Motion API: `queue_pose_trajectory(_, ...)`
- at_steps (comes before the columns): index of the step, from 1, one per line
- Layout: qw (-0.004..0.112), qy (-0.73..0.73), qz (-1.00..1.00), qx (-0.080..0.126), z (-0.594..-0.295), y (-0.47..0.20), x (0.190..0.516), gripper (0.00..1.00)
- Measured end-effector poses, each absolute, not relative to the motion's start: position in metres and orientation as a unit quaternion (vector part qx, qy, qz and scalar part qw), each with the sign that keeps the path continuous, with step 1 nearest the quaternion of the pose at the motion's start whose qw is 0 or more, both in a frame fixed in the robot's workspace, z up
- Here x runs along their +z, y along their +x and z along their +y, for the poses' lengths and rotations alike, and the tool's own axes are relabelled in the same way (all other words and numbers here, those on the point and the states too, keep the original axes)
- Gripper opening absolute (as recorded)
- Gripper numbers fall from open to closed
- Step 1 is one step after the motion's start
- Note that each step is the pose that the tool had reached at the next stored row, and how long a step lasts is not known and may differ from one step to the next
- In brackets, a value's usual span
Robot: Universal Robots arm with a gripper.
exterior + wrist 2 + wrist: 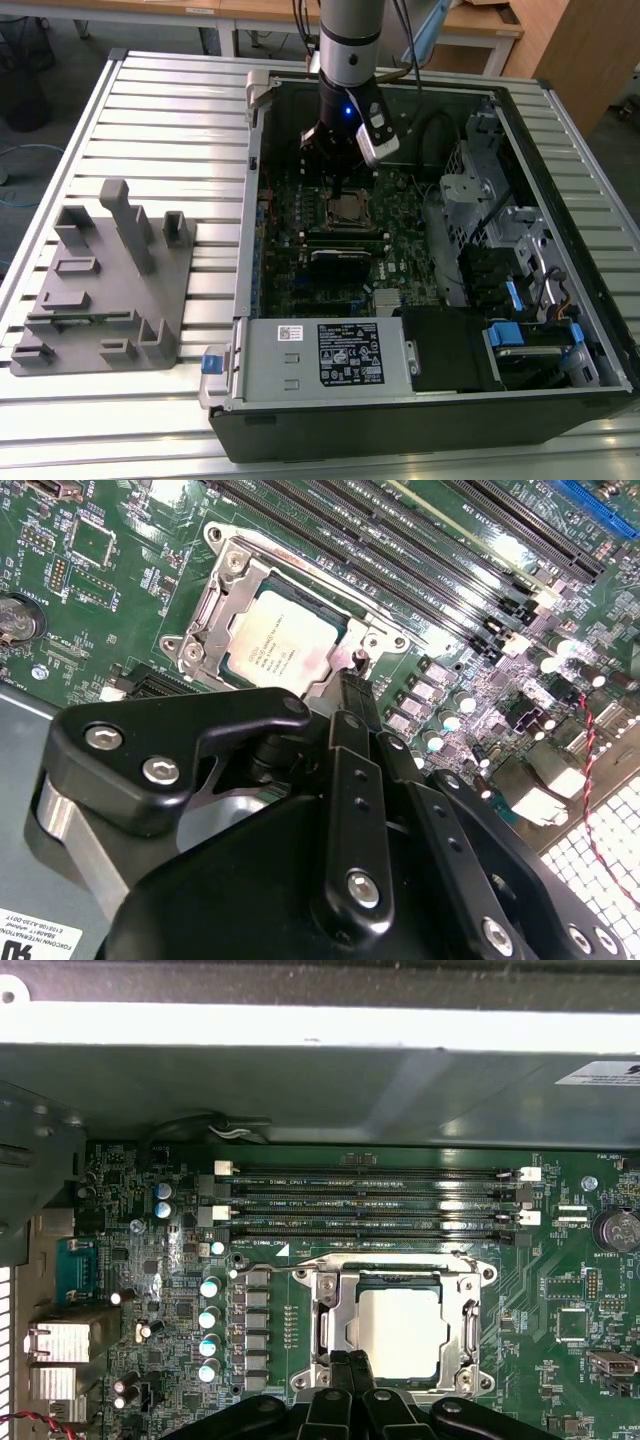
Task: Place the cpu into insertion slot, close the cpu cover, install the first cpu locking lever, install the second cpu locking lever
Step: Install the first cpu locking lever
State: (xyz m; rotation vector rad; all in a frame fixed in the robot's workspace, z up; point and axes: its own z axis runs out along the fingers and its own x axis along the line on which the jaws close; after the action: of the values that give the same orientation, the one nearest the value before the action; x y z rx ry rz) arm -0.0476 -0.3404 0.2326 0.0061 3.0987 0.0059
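The cpu (403, 1332) lies flat in the insertion slot (400, 1282), its pale silver top facing up; the exterior view shows the cpu (348, 208) on the green board inside the open case. The cpu cover (468, 1325) lies down around the chip, and its frame (215, 610) borders the cpu (275, 650). A thin lever rod (320, 580) runs along one side of the socket. My gripper (350, 1358) is shut, with its black fingertips together at the socket's edge and nothing visibly held. It hangs just above the socket (343, 190), its tip (350, 685) beside the cover's corner.
Long black memory slots (370, 1200) run beside the socket, and a row of capacitors (210, 1315) stands on its other side. The grey power supply box (320, 355) and drive cage (500, 230) crowd the case. A grey fixture (100, 280) sits on the slatted table.
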Motion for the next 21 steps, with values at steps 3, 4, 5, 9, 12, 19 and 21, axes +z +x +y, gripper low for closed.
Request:
queue_pose_trajectory(3,0.021,0.002,1.000,0.002,-0.340,-0.048,0.233,0.11)
queue_pose_trajectory(4,0.021,0.002,1.000,0.002,-0.340,-0.048,0.233,0.11)
queue_pose_trajectory(5,0.021,0.002,1.000,0.002,-0.340,-0.048,0.233,0.11)
queue_pose_trajectory(9,0.021,0.002,1.000,0.002,-0.341,-0.048,0.234,0.11)
queue_pose_trajectory(12,0.021,0.002,1.000,0.002,-0.340,-0.048,0.237,0.11)
queue_pose_trajectory(19,0.021,0.002,1.000,0.002,-0.340,-0.048,0.244,0.11)
queue_pose_trajectory(21,0.021,0.002,1.000,0.002,-0.340,-0.048,0.244,0.11)
